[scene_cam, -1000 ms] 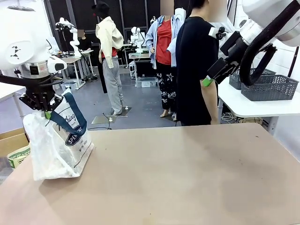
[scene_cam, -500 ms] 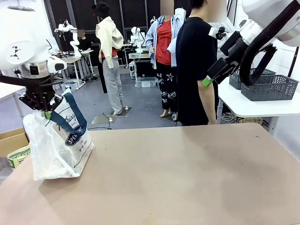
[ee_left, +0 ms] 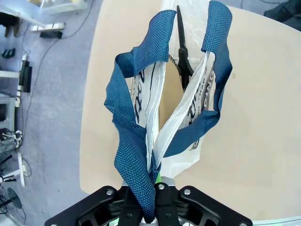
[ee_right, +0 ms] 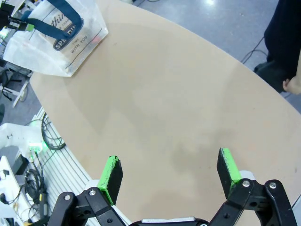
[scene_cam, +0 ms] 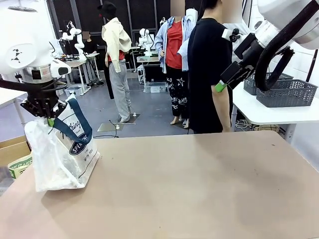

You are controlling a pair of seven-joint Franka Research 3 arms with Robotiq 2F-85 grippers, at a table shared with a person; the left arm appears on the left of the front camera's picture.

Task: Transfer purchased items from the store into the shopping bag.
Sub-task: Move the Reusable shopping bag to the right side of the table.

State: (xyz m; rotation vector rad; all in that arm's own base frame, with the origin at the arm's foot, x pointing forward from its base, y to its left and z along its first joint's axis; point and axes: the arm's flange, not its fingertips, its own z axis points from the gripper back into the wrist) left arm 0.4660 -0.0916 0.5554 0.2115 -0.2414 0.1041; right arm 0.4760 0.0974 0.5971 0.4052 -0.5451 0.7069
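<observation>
L gripper (ee_left: 149, 200) clamped tight on bag (scene_cam: 62, 154) handle, bag on table (scene_cam: 199, 189). R gripper (ee_right: 170, 175) wide open w/ nothing in it, up high.

Person in black (scene_cam: 208, 74) at counter's (scene_cam: 199, 189) 12 o'clock edge; two grey lattice baskets (scene_cam: 286, 92) on white side table (scene_cam: 269, 113), 2 o'clock.

— What was the shopping bag (scene_cam: 59, 159) made of?
— I saw thin, translucent white plastic, crinkled and faintly glossy. Its handles (ee_left: 134, 146) were coarse navy woven cloth.
— And the table (scene_cam: 199, 189)?
— Matt, smooth, pale tan, like laminate. At two o'clock sat a dark grey lattice basket (scene_cam: 286, 92), plastic by its look.
— The fingers?
— My right gripper (ee_right: 170, 174) had matt black fingers with green pads (ee_right: 112, 175).
</observation>
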